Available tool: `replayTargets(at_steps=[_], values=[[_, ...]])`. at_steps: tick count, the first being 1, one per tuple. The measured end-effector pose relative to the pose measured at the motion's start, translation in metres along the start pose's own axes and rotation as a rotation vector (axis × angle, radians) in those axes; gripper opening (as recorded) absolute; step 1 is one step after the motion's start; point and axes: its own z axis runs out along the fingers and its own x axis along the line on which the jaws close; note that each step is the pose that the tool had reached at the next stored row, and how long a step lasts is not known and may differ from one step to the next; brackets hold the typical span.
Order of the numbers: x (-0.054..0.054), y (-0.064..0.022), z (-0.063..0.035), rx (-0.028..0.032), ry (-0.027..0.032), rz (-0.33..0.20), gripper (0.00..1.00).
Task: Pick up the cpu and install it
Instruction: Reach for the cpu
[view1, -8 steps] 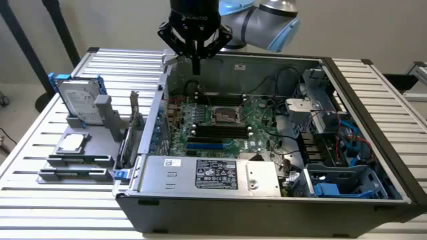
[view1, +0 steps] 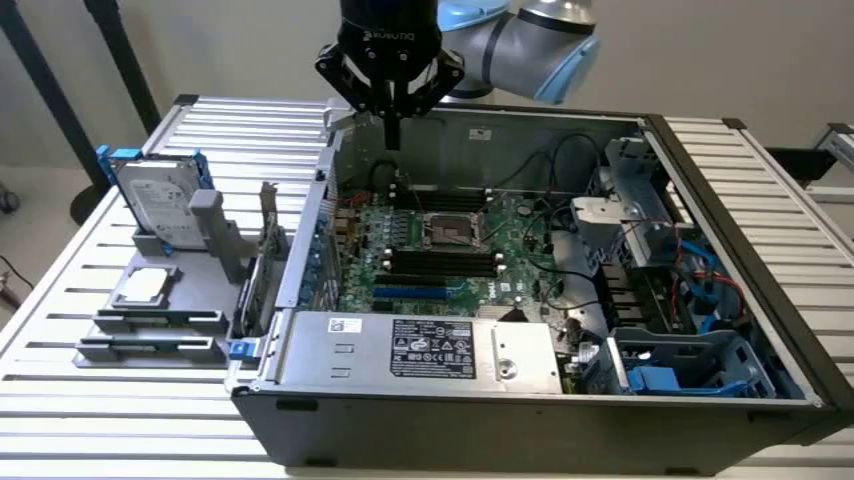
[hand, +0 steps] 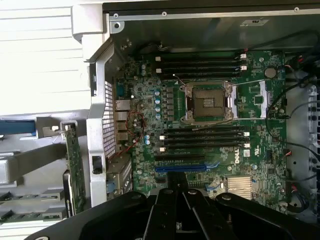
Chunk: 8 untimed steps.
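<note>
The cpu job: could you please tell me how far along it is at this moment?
Nothing looks done yet. The cpu lies on the grey tray outside the case, at the exterior view's left. The gripper is shut, holds nothing, and hangs over the open case. The motherboard socket is empty, so both the pick and the install are left.

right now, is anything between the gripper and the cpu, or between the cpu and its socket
The case's side wall stands between the gripper, above the case, and the cpu on the tray outside. Nothing lies on the cpu or on the open socket.
</note>
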Motion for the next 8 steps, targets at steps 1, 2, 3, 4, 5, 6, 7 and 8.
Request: replayTargets(at_steps=[1,2,3,4,5,6,7,8], values=[[0.0,0.0,0.0,0.0,0.0,0.0,0.11],[0.0,0.0,0.0,-0.0001,0.0,0.0,0.11],[0.0,0.0,0.0,0.0,0.0,0.0,0.11],[0.0,0.0,0.0,0.0,0.0,0.0,0.11],[0.0,0.0,0.0,0.0,0.0,0.0,0.11],[0.0001,0.0,0.0,0.0,-0.0001,0.0,0.11],[0.0017,-0.0001,-0.0001,0.0001,0.0001,0.0,0.11],[0.0057,-0.0004,-0.0003,0.0003,0.0002,0.0,0.11]])
